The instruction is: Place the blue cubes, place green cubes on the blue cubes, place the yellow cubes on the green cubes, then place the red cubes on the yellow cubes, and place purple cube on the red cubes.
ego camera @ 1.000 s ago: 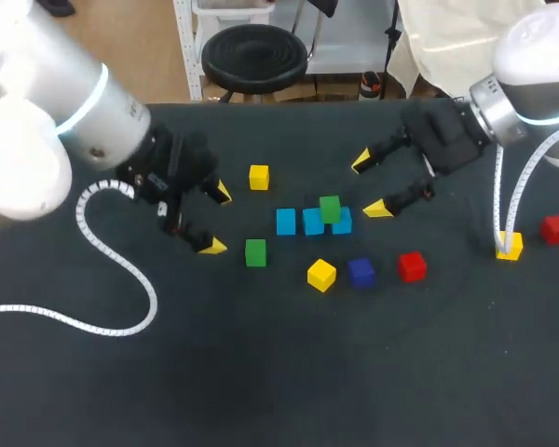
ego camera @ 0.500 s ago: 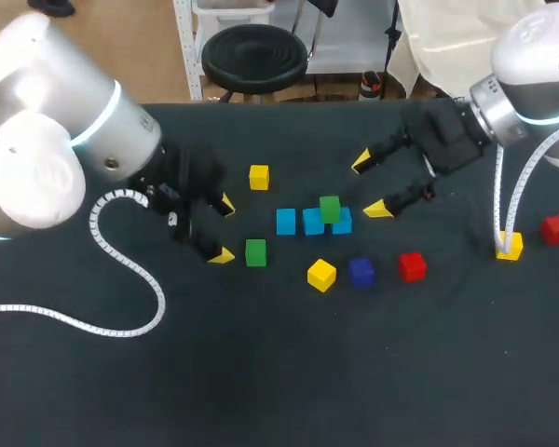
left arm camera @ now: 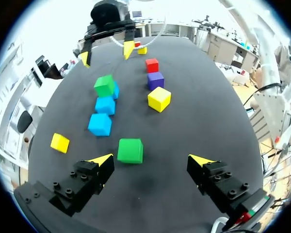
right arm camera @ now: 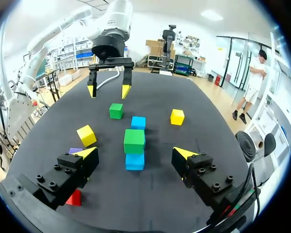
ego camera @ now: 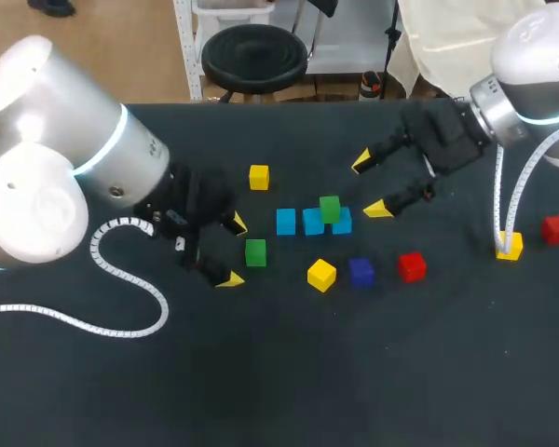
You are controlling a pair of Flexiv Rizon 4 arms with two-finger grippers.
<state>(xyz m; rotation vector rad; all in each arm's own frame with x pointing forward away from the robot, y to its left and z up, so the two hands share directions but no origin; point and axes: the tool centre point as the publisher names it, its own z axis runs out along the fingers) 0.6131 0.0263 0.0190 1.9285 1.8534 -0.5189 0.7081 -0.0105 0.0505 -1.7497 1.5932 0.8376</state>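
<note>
1. Blue cubes [ego camera: 286,222]: three side by side in a row, mid-scene. Stacked green cube [ego camera: 330,209] sits on top, toward the row's 3 o'clock end.
2. Loose green cube [ego camera: 255,252] lies at 8 o'clock of the row, just at 3 o'clock of the left gripper [ego camera: 233,251]. Fingers spread wide, nothing held.
3. Right gripper [ego camera: 370,185] at 1 o'clock of the row. Fingers apart, empty.
4. Near yellow cube [ego camera: 321,275], purple cube [ego camera: 361,271] and red cube [ego camera: 411,266] line up at 5 o'clock of the row.
5. Far yellow cube [ego camera: 259,177] at 11 o'clock.
</note>
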